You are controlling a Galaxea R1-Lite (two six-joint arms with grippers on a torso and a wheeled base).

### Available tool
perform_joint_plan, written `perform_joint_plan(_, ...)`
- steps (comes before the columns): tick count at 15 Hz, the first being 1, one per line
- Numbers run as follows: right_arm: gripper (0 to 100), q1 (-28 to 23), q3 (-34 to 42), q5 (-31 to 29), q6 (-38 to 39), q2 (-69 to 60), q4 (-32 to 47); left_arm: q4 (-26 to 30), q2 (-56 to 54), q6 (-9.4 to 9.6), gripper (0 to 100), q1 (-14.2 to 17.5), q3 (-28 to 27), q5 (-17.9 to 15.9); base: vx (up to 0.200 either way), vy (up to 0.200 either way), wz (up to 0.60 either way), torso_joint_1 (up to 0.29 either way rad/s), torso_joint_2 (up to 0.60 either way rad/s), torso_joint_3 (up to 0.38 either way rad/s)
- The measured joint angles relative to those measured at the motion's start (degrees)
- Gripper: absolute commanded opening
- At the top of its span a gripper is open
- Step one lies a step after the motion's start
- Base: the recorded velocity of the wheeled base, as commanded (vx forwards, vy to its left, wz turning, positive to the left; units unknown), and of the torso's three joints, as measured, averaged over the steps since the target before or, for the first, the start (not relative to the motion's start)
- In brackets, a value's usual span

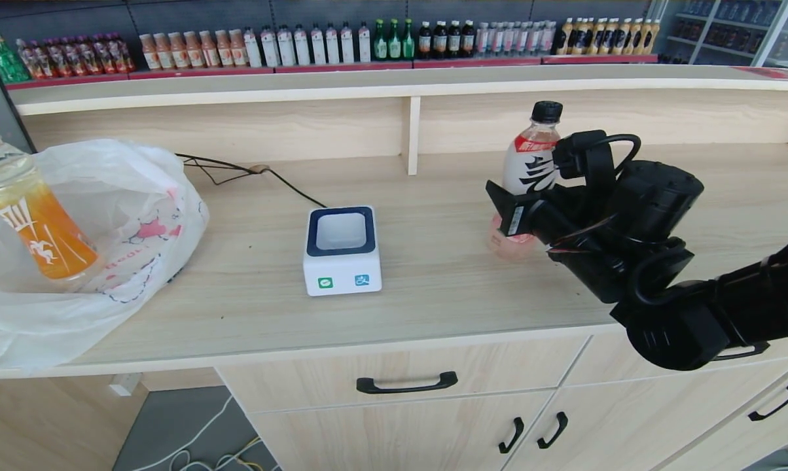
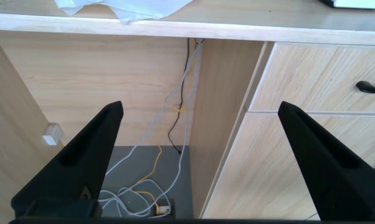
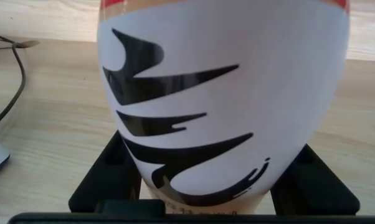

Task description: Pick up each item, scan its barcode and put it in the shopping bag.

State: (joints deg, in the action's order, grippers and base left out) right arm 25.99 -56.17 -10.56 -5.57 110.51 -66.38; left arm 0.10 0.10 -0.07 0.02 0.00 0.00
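Far left, below the edge of the counter (image 1: 433,288): left gripper (image 2: 200,109), jaws spread wide, holding nothing, facing the open recess under the worktop with loose wiring (image 2: 144,186) on the floor. Parked clear of the work, by the look of it.

Left on the counter: shopping bag (image 1: 139,216), thin white plastic, slumped, mouth open. Inside it: orange bottle (image 1: 31,216), leaning, clear neck uppermost. Judged as one item bagged; scan status of that item not checkable here.

Centre: scanner (image 1: 341,252), small white box, dark-framed window facing up and uncovered, cable (image 1: 237,170) trailing back and to the left.

Right of centre: white-labelled bottle (image 1: 531,163), black cap, upright, pink drink at the base, well apart from the scanner and farther still from the bag. Right gripper (image 1: 521,226) closed around its lower half, one finger on each side, pads seemingly pressed against the label in the right wrist view. Base apparently at counter level; lift-off cannot be told.

Progress estimate: about halfway for the items in sight, with one in the bag and one in the grip. Left to do for this bottle: lift, carry leftward to the scanner, present barcode to the window, then on to the bag and release. Barcode position on the bottle not visible. Row of drinks (image 1: 394,42) on the back shelf taken as shop stock, not part of the job.
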Motion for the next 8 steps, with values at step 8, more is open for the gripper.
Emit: perform_joint_plan(8,0,1.3,0.7,0.0,-3.3,-3.4,-0.2,0.0,0.0,0.00,100,0.0,0.0,0.0,0.000,0.000,0.00,0.000,0.00,0.000)
